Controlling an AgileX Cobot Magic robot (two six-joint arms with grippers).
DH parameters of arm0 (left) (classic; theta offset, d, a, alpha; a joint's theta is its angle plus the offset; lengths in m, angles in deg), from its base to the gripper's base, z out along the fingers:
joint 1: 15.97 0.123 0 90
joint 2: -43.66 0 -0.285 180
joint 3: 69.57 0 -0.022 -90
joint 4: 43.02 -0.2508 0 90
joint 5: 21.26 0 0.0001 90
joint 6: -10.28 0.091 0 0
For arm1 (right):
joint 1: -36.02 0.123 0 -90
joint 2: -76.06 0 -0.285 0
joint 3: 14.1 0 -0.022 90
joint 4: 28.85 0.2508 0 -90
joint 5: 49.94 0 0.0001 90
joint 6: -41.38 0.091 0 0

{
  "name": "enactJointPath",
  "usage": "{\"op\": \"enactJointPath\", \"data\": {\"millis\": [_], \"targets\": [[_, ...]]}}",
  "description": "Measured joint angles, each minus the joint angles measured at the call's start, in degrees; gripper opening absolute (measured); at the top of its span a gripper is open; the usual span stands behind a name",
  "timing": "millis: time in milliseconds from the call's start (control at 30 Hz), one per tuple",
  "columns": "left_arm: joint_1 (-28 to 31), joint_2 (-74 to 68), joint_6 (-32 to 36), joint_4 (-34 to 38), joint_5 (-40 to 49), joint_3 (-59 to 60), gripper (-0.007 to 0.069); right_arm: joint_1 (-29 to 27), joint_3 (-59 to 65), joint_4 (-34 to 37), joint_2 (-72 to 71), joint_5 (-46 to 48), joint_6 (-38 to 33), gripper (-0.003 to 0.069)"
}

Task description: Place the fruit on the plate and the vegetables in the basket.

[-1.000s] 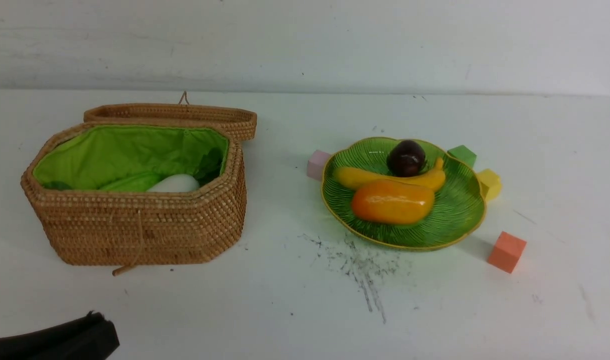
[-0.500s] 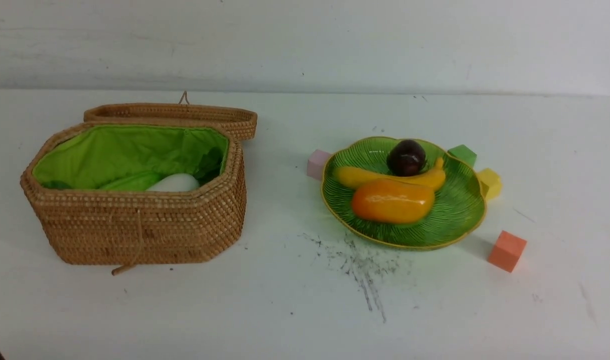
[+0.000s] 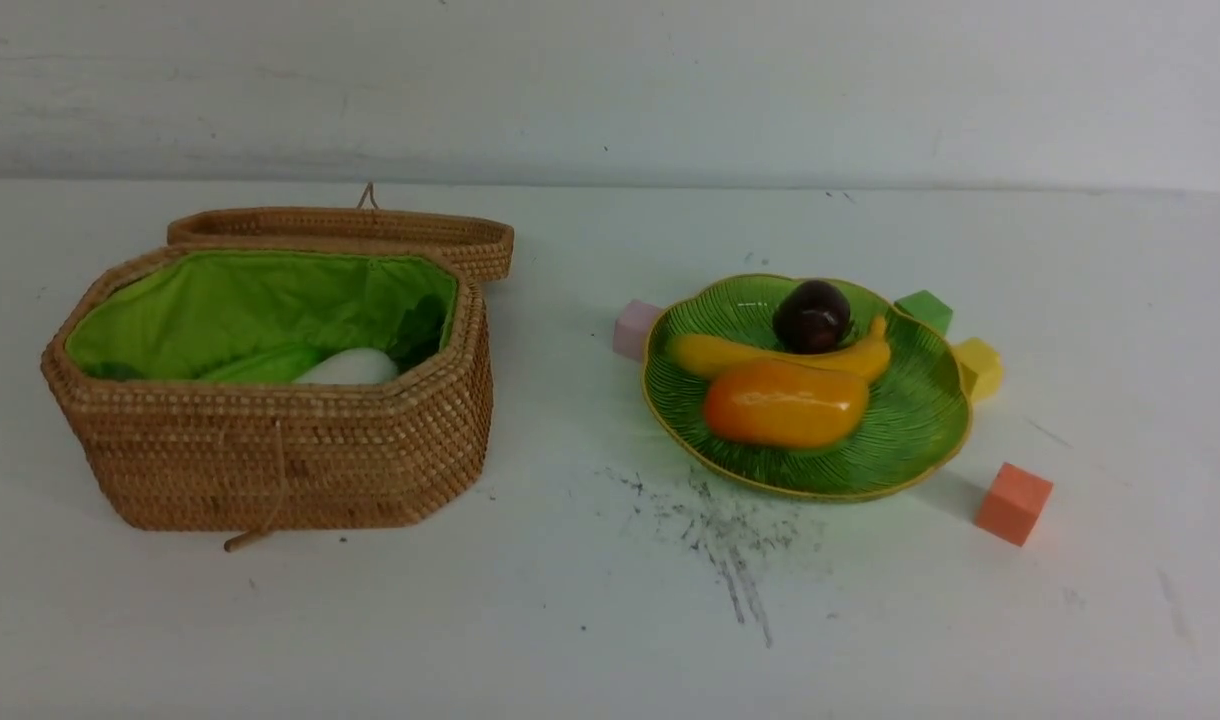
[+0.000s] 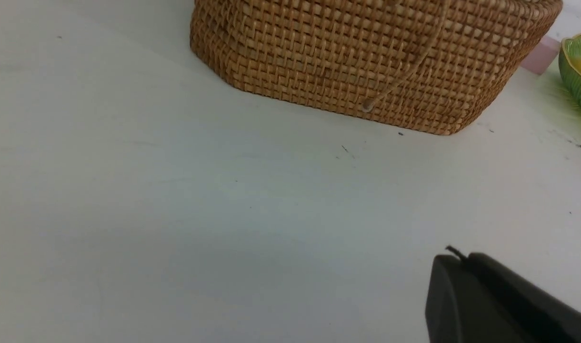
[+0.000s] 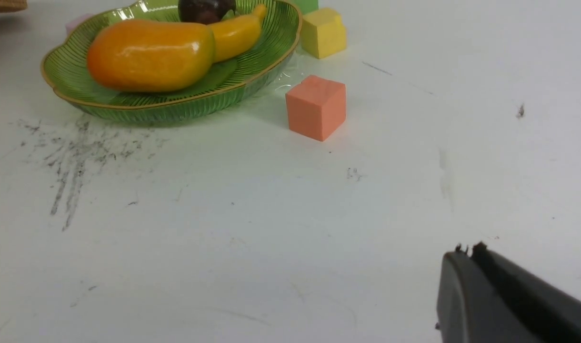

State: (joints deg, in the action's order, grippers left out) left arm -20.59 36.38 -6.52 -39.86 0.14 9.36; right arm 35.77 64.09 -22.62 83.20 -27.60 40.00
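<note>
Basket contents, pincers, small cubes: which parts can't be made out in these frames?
- Tan woven wicker basket: the near wall hides most of the inside in the front view. Only a white rounded shape and green beside it show; no carrot visible.
- Left pincer and right pincer: cut off by the wrist views' edges, state unclear; absent from the front view.
- Pink cube: partly behind the green ribbed plate.

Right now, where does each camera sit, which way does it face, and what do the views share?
Front view: between the arms, facing forward over basket and plate; no robot part shows.
Left wrist view: low on the left arm, facing the basket wall; left claw at the edge.
Right wrist view: low on the right arm, facing plate and orange cube; right claw at the edge.
Shared: all show the plate.
</note>
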Motion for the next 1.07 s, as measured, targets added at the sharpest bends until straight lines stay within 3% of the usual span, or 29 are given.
{"op": "enactJointPath", "data": {"millis": [1067], "targets": [[0.00,0.00,-0.12,0.00,0.05,0.00,-0.0013,0.00,0.00,0.00,0.00,0.00,0.00,0.0041]]}}
